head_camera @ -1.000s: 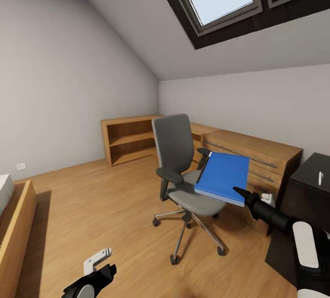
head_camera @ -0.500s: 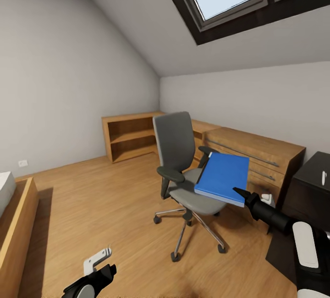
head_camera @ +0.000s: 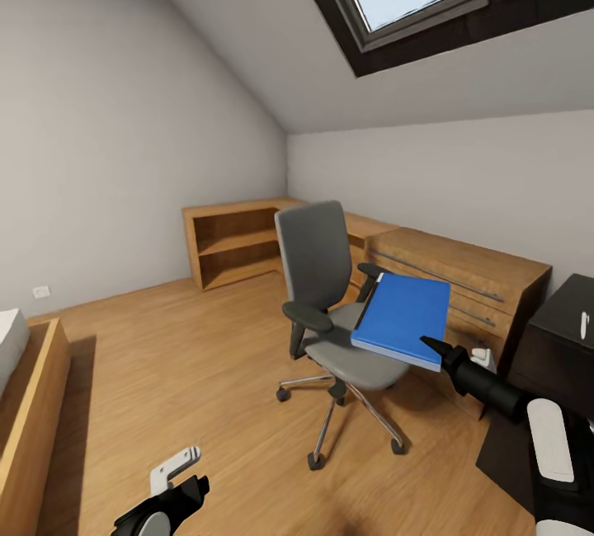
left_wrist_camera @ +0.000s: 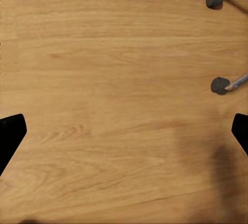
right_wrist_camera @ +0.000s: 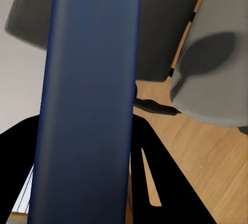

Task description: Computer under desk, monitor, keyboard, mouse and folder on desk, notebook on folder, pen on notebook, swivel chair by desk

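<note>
The bright blue folder (head_camera: 402, 317) hangs tilted over the seat of the grey swivel chair (head_camera: 318, 272). My right gripper (head_camera: 431, 346) is shut on its near edge. In the right wrist view the folder (right_wrist_camera: 88, 100) runs lengthwise between the black fingers (right_wrist_camera: 155, 177), with the chair's grey back and seat behind it. A corner of the black desk (head_camera: 569, 338) shows at the right edge, with the white pen (head_camera: 584, 323) lying on it. My left gripper (head_camera: 177, 478) hangs low over the wood floor, open and holding nothing (left_wrist_camera: 124, 133).
A low light-wood dresser (head_camera: 462, 272) stands behind the chair along the far wall, and an open wooden shelf unit (head_camera: 235, 243) fills the corner. A bed frame (head_camera: 29, 404) is at the left. Two chair casters (left_wrist_camera: 220, 85) sit near my left gripper. A sloped ceiling with skylights is overhead.
The whole view has shifted slightly, so the camera moved. The folder stays held over the chair seat, and the left arm has not moved.
</note>
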Available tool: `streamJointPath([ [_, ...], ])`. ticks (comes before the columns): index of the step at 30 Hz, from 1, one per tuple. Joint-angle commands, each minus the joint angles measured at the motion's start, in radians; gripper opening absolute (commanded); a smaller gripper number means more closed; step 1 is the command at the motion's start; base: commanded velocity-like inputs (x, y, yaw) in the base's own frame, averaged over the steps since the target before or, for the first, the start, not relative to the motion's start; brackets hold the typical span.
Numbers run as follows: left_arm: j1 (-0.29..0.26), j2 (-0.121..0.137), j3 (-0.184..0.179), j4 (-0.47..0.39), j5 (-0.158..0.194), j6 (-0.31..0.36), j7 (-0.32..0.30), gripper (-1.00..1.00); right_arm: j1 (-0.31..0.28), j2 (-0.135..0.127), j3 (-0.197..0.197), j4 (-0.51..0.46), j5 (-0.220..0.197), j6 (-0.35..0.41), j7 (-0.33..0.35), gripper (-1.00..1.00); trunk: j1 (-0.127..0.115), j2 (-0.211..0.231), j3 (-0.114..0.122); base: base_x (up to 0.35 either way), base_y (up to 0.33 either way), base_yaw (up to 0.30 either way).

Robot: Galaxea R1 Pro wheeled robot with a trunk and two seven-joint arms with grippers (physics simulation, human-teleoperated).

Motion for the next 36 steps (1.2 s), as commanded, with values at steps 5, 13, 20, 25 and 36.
streamJointPath([
  [5,-0.001,0.001,-0.002,-0.001,0.008,0.000,0.010,1.00,-0.001,-0.001,-0.002,0.021,0.010,0.004,0.010,-1.00,-0.019,0.035,0.007,0.000,0.000,0.000],
  [13,-0.001,0.001,-0.002,-0.001,0.008,0.000,0.010,1.00,-0.001,-0.001,-0.002,0.042,0.009,-0.016,0.010,-1.00,-0.050,0.091,0.019,0.000,0.000,0.000],
  [20,-0.001,0.001,-0.002,-0.001,0.008,0.000,0.010,1.00,-0.001,-0.003,-0.002,0.065,0.009,-0.026,0.010,-1.00,-0.077,0.140,0.030,0.000,0.000,0.000],
  [25,-0.001,0.001,-0.002,0.000,0.008,0.000,0.010,1.00,-0.001,-0.002,-0.002,0.065,0.009,-0.027,0.010,-1.00,-0.096,0.175,0.038,0.000,0.000,0.000],
  [36,-0.001,0.003,-0.041,0.005,0.002,-0.109,0.008,1.00,-0.001,-0.001,-0.002,0.066,0.011,-0.031,0.010,-1.00,-0.138,0.252,0.055,0.000,0.000,0.000],
])
